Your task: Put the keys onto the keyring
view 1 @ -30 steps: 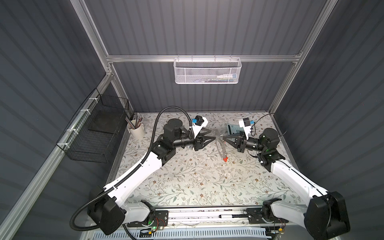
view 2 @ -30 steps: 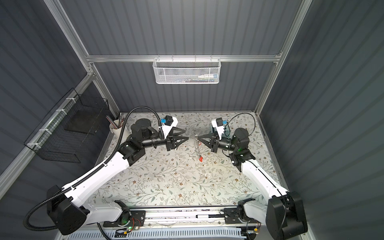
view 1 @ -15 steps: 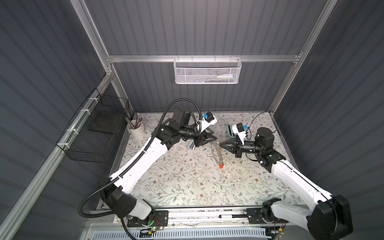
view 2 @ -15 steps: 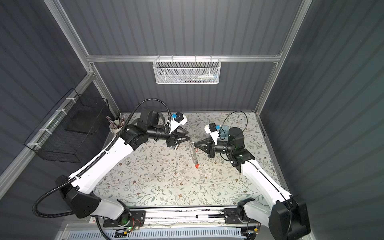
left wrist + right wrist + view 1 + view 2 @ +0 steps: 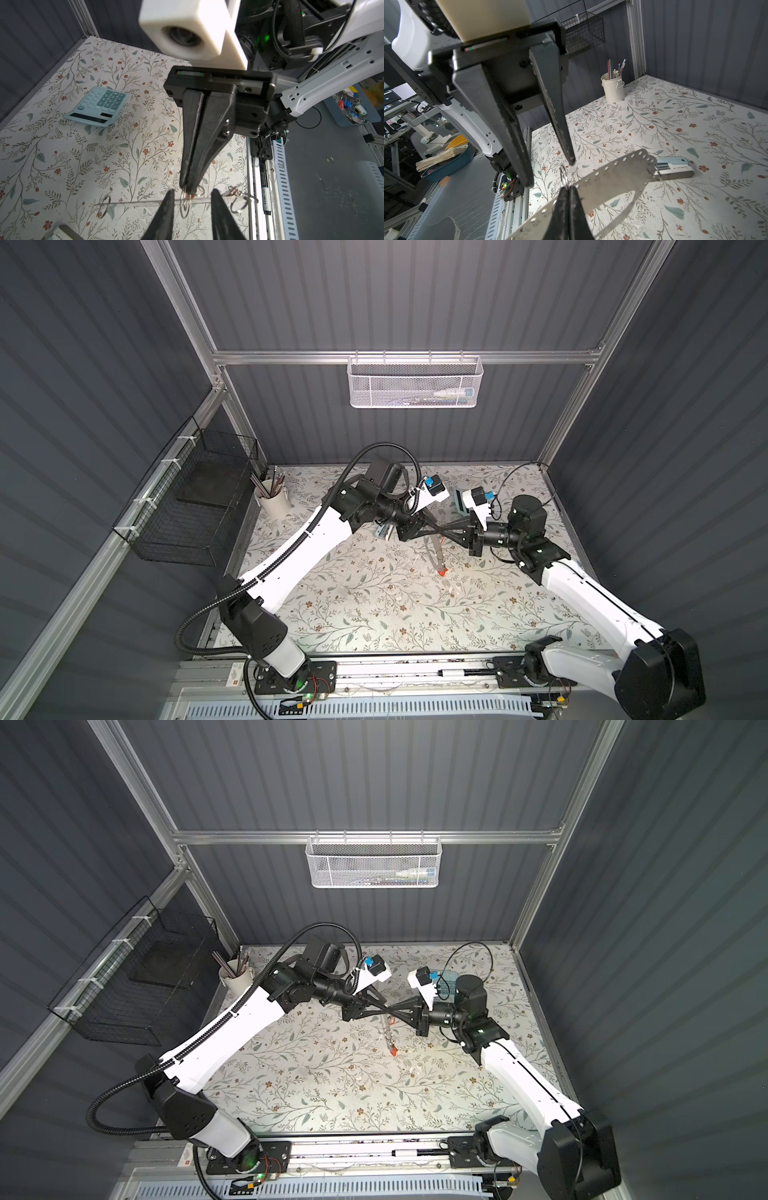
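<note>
Your right gripper (image 5: pixel 568 190) is clamping its jaws tight on the scalloped rim of the keyring (image 5: pixel 623 172), and it is holding that thin gray plate up over the floral table (image 5: pixel 695 104), toward the back middle, between the two arms. In the right wrist view the plate is showing its big oval opening and a row of small holes along the edge (edge-on in the left wrist view, it is shrinking to a mere line). A small split ring (image 5: pixel 563 176) is standing up from the rim just above the pinch. Your left gripper (image 5: pixel 550 168) is facing it with jaws parted, one finger on each side of that ring. In both top views a red-orange key (image 5: pixel 441 571) is showing at the plate's lower end. The pale blue stapler (image 5: pixel 675 167) is lying on the table beyond.
</note>
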{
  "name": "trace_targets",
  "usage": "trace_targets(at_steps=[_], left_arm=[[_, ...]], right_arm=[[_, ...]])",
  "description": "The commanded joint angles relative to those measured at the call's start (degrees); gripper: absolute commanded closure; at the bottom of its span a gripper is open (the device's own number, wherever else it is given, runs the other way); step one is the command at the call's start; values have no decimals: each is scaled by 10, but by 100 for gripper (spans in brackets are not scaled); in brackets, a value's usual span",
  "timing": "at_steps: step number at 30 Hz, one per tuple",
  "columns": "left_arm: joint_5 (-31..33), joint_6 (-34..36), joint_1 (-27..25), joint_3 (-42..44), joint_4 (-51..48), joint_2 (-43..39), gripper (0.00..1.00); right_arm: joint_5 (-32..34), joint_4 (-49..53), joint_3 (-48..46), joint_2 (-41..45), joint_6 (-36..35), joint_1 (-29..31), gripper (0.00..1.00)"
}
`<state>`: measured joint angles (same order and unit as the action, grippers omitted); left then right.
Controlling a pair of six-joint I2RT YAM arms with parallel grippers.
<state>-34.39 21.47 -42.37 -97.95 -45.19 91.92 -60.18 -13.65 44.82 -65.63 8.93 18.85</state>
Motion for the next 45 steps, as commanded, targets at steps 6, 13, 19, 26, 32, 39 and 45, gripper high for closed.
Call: trace_targets(at_steps=[6,13,19,26,32,39,45], left_arm=[[20,18,-6,-26,-36,13,83],[26,22,-7,-31,-47,21,85],[28,22,-7,-31,-44,22,89],[28,12,-7,-14,-13,14,100],[40,-31,-6,58,98,-28,100],[24,-101,-5,161,283,-83,100],[1,-177,-5,250,438,-109,100]], right_arm=[[-7,-26,15,-3,5,3,100],[-7,-30,16,-5,8,3,100],[-8,-32,16,-5,10,4,100],[-4,-31,12,-5,11,5,100],[79,-46,-11,41,59,4,76],[186,-105,-71,119,133,-48,56],[158,-128,-61,100,208,-88,48]])
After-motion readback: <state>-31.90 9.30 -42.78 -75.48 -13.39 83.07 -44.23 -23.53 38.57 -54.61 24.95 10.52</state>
